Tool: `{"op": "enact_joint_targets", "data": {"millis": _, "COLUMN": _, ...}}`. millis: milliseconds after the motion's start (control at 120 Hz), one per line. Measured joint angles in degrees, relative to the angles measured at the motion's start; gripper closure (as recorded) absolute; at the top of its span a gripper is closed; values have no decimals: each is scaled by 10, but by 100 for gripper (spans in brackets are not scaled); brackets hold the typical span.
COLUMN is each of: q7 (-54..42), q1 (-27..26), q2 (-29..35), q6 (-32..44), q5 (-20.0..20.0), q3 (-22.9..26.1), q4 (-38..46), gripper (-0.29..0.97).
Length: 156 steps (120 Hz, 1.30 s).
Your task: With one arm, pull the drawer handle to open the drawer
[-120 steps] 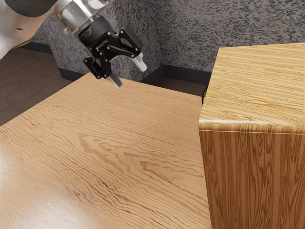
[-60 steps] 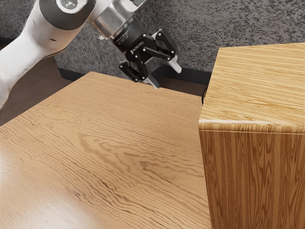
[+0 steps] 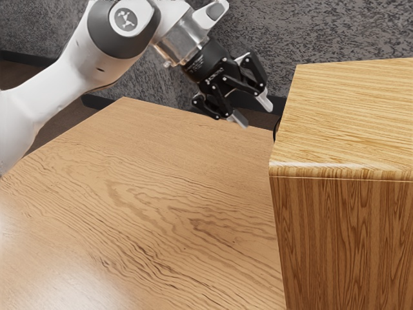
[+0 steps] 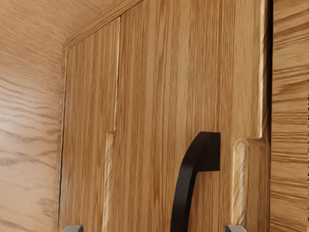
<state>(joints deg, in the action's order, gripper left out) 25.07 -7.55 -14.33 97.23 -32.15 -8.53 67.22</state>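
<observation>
A wooden cabinet (image 3: 348, 168) stands on the table at the exterior view's right. Its drawer front (image 4: 159, 96) faces my hand in the wrist view and carries a curved black handle (image 4: 192, 183). A dark sliver of that handle (image 3: 276, 131) peeks out at the cabinet's far left edge. My black gripper (image 3: 253, 111) hovers over the table's far edge, a short way to the left of the cabinet, pointing at the drawer front. It is open with nothing between its fingers. Two grey fingertips (image 4: 72, 228) show on either side of the handle, apart from it.
The wooden table (image 3: 142, 194) stretches wide below and in front of the arm. A speckled grey wall (image 3: 335, 32) with a dark baseboard runs behind it. The white arm (image 3: 77, 71) comes in from the upper left.
My arm has swung steadily toward the exterior view's right, carrying the gripper from above the table's far left part to just beside the cabinet. The fingers stayed open.
</observation>
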Motion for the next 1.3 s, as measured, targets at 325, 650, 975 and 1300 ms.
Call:
{"op": "enact_joint_targets", "data": {"millis": 325, "q7": -10, "q1": -10, "q2": -14, "q6": 21, "q5": -2, "q3": 2, "q4": 8, "gripper": 36}}
{"op": "enact_joint_targets", "data": {"millis": 650, "q7": -19, "q1": -10, "q2": -14, "q6": 30, "q5": -3, "q3": 14, "q4": 28, "gripper": 49}}
{"op": "enact_joint_targets", "data": {"millis": 975, "q7": -25, "q1": -10, "q2": -10, "q6": 35, "q5": 0, "q3": 14, "q4": 34, "gripper": 61}}
{"op": "enact_joint_targets", "data": {"millis": 1300, "q7": -32, "q1": -8, "q2": 1, "q6": 35, "q5": 14, "q3": 13, "q4": 48, "gripper": 64}}
